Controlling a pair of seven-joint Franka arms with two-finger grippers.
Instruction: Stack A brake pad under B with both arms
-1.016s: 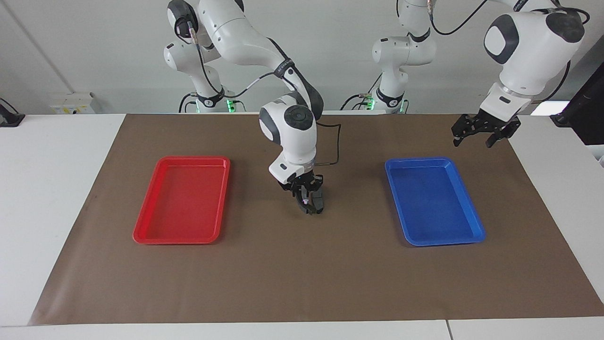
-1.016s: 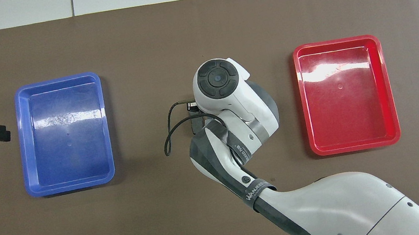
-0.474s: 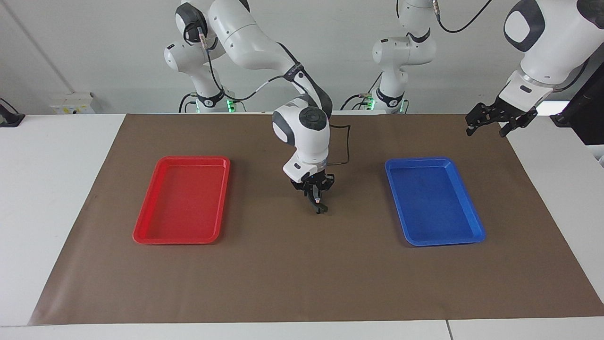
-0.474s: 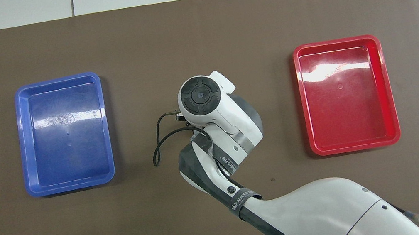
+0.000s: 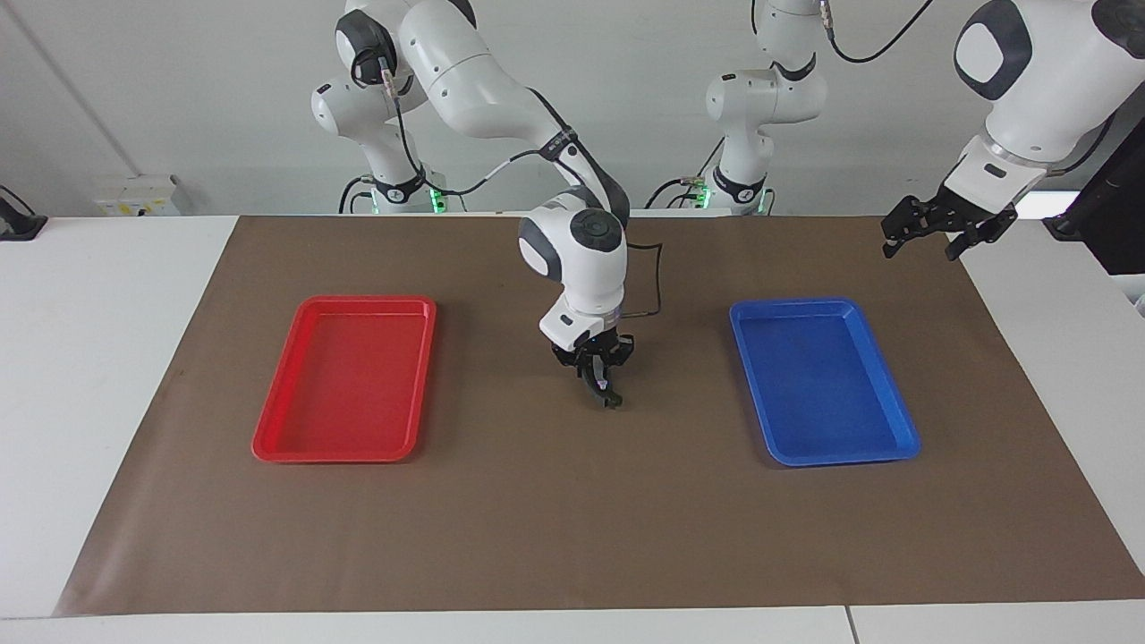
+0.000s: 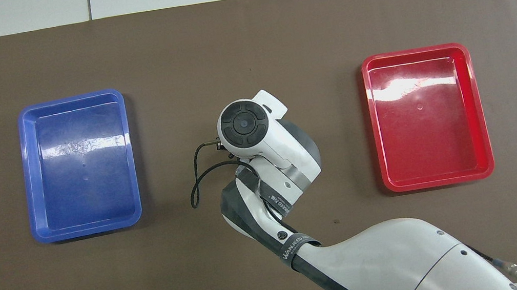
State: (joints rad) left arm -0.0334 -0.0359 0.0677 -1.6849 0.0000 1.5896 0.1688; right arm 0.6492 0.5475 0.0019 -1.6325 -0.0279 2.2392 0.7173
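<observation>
Right gripper [image 5: 601,391] hanging low over brown mat [image 5: 572,537] between red tray [image 5: 268,443] and blue tray [image 5: 894,443], fingers clenching dark piece [image 5: 606,399] — cannot tell whether pad A or B. Left gripper [image 5: 930,234] waiting, raised over mat corner — fingers spread, carrying nothing.

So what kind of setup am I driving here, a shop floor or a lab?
Most likely a robotics lab bench, not a shop floor: a white table under a brown paper mat, an empty red tray and blue tray laid out on it, against a plain white wall.
</observation>
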